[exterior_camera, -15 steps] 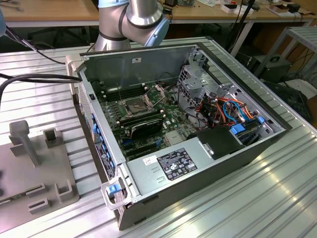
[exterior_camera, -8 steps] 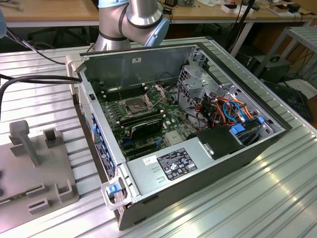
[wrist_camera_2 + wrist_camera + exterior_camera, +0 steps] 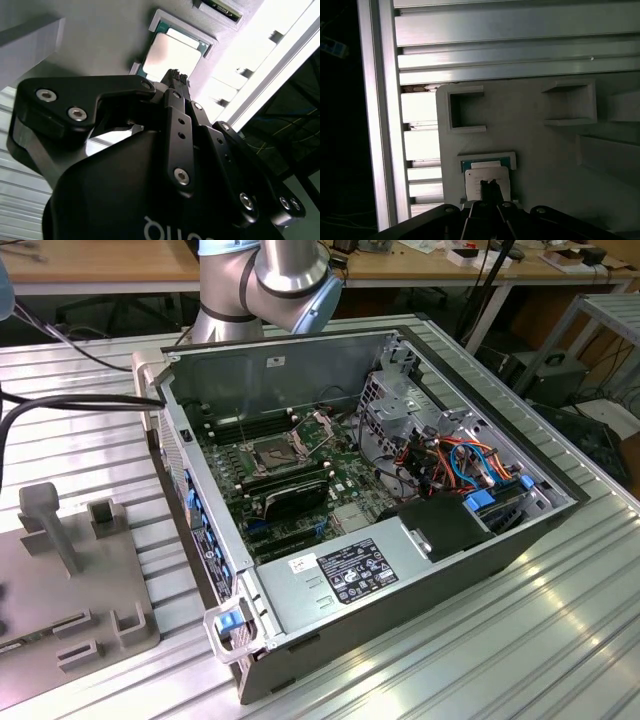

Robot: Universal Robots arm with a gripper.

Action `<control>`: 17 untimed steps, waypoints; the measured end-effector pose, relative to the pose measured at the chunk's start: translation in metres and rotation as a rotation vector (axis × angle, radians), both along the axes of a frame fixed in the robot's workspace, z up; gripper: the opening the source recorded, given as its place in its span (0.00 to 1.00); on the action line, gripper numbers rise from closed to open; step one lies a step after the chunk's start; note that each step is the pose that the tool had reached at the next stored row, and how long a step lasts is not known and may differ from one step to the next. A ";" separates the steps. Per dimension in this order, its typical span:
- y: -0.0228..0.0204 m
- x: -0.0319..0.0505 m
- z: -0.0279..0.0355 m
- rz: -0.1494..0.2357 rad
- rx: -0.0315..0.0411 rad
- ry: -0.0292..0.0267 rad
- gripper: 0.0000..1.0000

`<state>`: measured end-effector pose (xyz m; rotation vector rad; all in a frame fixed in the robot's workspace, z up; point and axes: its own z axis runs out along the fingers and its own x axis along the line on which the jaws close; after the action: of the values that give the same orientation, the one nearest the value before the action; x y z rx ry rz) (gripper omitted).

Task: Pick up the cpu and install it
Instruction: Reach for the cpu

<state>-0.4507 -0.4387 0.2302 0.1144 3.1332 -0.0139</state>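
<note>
**Operator:** Item nearest the lens?

**Technician:** One gripper (image 3: 176,75) with a matt black housing and bright screw heads. Its two fingers (image 3: 176,107) are closed, tips together and gripping nothing. They sit directly over the cpu (image 3: 167,52); contact cannot be confirmed.

**Operator:** Inventory, largest first.

**Technician:**
- One ribbed aluminium surface (image 3: 450,640).
- One open computer case (image 3: 300,370) of grey sheet metal, standing on the surface.
- One grey moulded fixture plate (image 3: 70,570), at the exterior view's left, near the case.
- One cpu: thin, square, with a dull grey metal top on a green board. It lies flat in a raised-rim recess of that plate, well apart from the case.

**Operator:** Differences between views?

**Technician:** The exterior view shows the green motherboard (image 3: 340,475) and its one metal-framed socket (image 3: 268,452) inside the case. The first wrist view shows two three-walled rectangular pockets (image 3: 465,112) on the plate (image 3: 530,135), beyond the cpu (image 3: 476,182) and the gripper (image 3: 490,184). The second wrist view shows the finger linkages at close range.
</note>
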 end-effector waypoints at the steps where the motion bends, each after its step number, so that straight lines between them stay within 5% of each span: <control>1: -0.0002 0.0000 -0.0005 0.000 -0.0001 0.0001 0.11; 17: -0.0026 0.0000 -0.0072 0.002 -0.0001 0.0000 0.11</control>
<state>-0.4507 -0.4413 0.2230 0.1111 3.1333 -0.0140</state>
